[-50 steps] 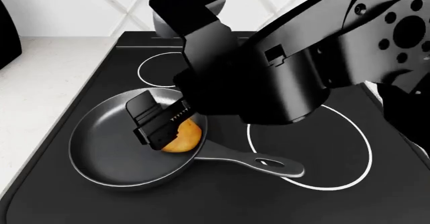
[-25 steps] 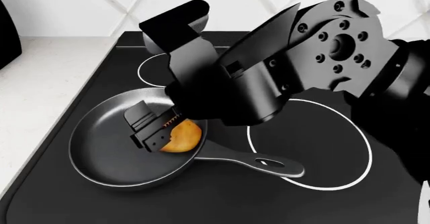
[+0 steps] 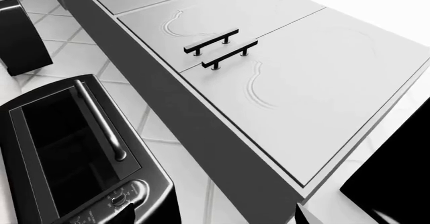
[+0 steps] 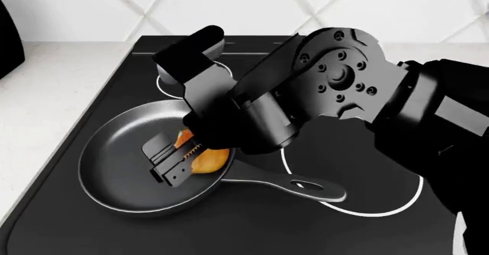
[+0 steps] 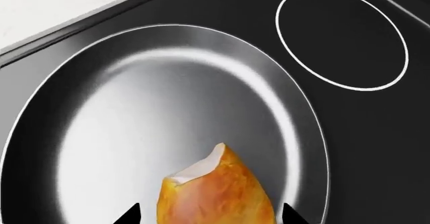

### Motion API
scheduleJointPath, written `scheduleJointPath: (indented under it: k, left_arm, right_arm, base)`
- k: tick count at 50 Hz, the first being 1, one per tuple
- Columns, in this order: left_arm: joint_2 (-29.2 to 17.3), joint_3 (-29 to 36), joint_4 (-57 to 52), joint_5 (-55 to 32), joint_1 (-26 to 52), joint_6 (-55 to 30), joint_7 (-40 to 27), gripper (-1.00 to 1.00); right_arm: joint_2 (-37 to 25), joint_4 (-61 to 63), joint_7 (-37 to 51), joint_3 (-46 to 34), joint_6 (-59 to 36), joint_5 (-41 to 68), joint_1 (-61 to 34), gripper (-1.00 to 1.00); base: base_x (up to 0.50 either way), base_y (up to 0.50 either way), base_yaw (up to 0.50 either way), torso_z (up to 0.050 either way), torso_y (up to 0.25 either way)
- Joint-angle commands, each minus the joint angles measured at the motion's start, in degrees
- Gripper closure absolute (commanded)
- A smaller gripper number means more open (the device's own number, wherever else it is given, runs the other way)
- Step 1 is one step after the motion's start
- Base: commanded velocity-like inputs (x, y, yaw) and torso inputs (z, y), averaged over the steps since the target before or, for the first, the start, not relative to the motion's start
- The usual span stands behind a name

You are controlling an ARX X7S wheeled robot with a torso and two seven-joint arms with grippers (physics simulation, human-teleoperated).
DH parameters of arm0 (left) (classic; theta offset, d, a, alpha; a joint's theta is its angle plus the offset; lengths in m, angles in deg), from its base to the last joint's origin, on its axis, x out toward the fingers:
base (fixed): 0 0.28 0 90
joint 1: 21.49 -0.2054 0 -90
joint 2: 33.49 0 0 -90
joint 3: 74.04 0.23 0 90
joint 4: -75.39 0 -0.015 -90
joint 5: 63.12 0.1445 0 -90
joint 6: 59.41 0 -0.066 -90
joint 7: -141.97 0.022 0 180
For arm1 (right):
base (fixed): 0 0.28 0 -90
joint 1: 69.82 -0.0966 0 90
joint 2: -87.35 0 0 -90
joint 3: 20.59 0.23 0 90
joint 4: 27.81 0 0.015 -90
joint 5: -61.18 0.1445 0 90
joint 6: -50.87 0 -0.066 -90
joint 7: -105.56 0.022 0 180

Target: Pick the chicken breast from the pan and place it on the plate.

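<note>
The chicken breast [image 4: 210, 160] is a golden-orange lump lying in the dark pan [image 4: 114, 169], near the side where the long handle [image 4: 298, 185] starts. My right gripper [image 4: 174, 160] is low inside the pan, its two fingers straddling the chicken. In the right wrist view the chicken [image 5: 218, 194] sits between the two fingertips, with a small gap on each side. The right gripper [image 5: 208, 216] is open over the pan floor [image 5: 168, 93]. My left gripper [image 3: 215, 216] is open and empty, pointing at cabinets, and is out of the head view. The plate is out of view.
The pan stands on a black hob [image 4: 359, 226] with white burner rings [image 4: 397, 152], one showing in the right wrist view [image 5: 343, 38]. A pale counter [image 4: 54, 77] lies left of the hob. The left wrist view shows a dark oven-like appliance [image 3: 67, 148] and white cabinets [image 3: 282, 68].
My right arm has swung down and towards me. Its fingers dropped lower into the pan and now sit around the chicken, which looks tipped up between them.
</note>
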Motion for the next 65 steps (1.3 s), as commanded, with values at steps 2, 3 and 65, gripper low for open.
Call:
scheduleJointPath:
  k: [2, 3, 65]
  left_arm:
    - [-0.06, 0.43, 0.03, 0.32, 0.05, 0.14, -0.07, -1.00]
    - [-0.08, 0.44, 0.03, 0.32, 0.05, 0.16, -0.08, -1.00]
    - [-0.44, 0.99, 0.10, 0.34, -0.67, 1.67, -0.28, -1.00]
  right_arm:
    - [1.10, -1.13, -3.50, -0.72, 0.29, -3.70, 0.91, -1.00]
    - [1.24, -1.30, -3.90, -0.80, 0.35, -4.13, 1.01, -1.00]
    - [1.83, -0.60, -6.24, -3.77, 0.02, -7.73, 2.08, 1.00]
  base:
    - [0.00, 0.00, 0.00, 0.000, 0.000]
    - [0.00, 0.00, 0.00, 0.000, 0.000]
    - [0.00, 0.00, 0.00, 0.000, 0.000]
